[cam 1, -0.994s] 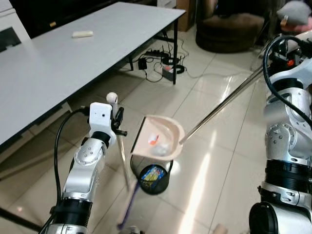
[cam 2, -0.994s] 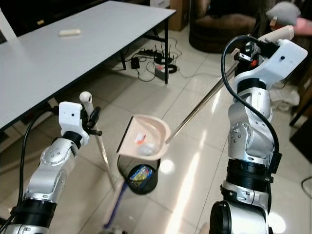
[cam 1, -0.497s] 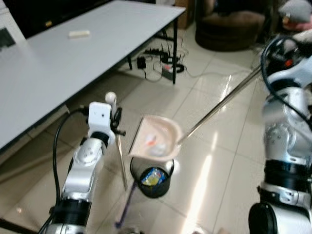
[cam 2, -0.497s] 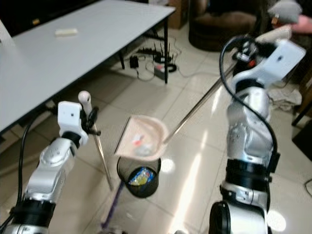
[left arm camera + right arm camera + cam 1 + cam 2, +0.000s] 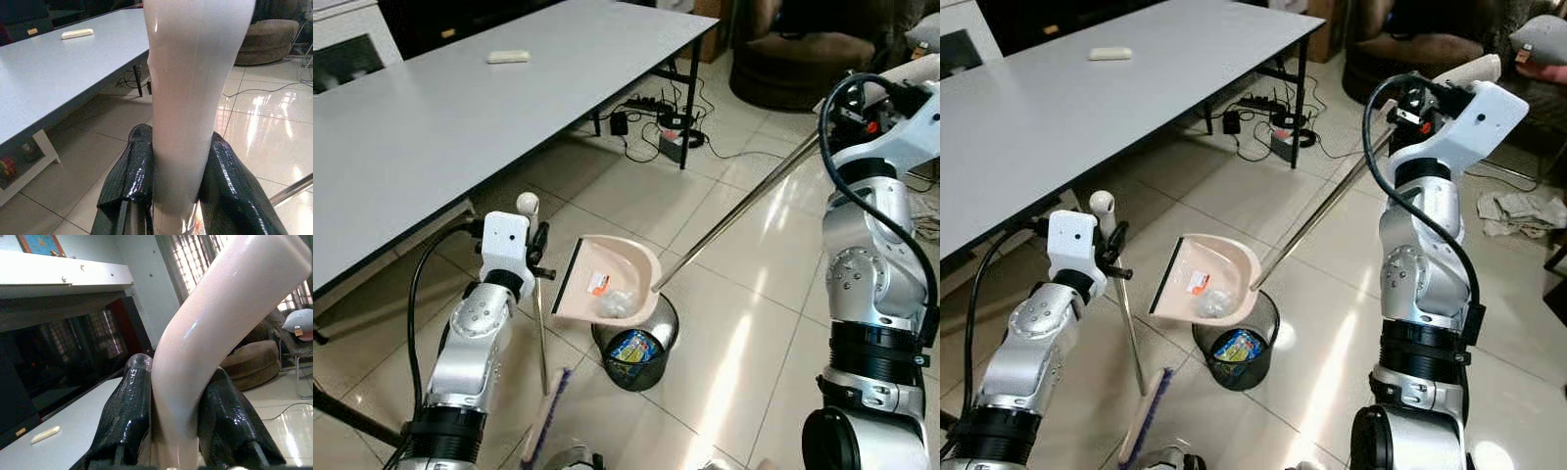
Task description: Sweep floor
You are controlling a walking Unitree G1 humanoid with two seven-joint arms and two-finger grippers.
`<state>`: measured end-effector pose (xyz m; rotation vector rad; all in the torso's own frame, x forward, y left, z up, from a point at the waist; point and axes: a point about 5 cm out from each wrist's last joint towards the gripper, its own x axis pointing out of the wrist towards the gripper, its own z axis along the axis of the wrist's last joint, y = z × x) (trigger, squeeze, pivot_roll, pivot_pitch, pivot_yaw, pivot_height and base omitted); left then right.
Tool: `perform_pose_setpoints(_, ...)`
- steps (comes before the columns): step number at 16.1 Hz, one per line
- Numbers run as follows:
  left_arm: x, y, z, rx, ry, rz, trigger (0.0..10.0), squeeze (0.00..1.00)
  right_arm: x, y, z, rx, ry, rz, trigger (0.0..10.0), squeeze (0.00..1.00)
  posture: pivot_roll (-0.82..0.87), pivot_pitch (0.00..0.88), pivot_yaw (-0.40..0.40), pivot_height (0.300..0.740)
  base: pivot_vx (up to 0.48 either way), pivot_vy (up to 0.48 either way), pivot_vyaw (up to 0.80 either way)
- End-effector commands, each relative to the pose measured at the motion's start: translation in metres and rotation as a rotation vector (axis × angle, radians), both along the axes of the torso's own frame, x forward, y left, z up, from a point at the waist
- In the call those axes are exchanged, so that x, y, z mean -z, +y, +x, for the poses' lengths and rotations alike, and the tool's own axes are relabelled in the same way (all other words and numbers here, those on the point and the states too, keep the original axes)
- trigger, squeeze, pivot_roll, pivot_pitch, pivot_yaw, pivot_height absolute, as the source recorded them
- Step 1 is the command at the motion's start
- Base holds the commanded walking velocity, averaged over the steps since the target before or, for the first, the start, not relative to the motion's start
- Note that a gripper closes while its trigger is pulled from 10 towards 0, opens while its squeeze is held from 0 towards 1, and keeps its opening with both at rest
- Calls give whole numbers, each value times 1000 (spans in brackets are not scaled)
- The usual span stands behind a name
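The left pincer (image 5: 173, 196) is clamped on the broom (image 5: 540, 338) handle, holding it near upright with the bristles on the floor beside the bin (image 5: 634, 343). The dustpan (image 5: 607, 282) hangs directly over the bin's open mouth, scraps lying in its bowl, a blue wrapper already in the bin. Its long pole slants up and rightward to the right pincer (image 5: 172, 431), clenched around the grip.

broom head (image 5: 546, 416): partly cut off by bottom edge
bin (image 5: 636, 348): rim part-hidden behind dustpan (image 5: 607, 284)
debris in dustpan: too small to identify
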<state>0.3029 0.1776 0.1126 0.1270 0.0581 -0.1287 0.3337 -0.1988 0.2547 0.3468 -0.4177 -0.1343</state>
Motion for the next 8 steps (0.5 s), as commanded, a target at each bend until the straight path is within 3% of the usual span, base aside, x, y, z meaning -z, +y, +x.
perform_pose_setpoints(1,-10,1,1,5,-39,9,10000,0,-11,0,-2,3,-59,0,10000,0,3,73,72,740,0,0,0)
perform_pose_setpoints(8,-8,-3,-2,24,-24,11,10000,0,-12,3,-5,-8,-84,-51,10000,0,8,86,67,740,0,0,0)
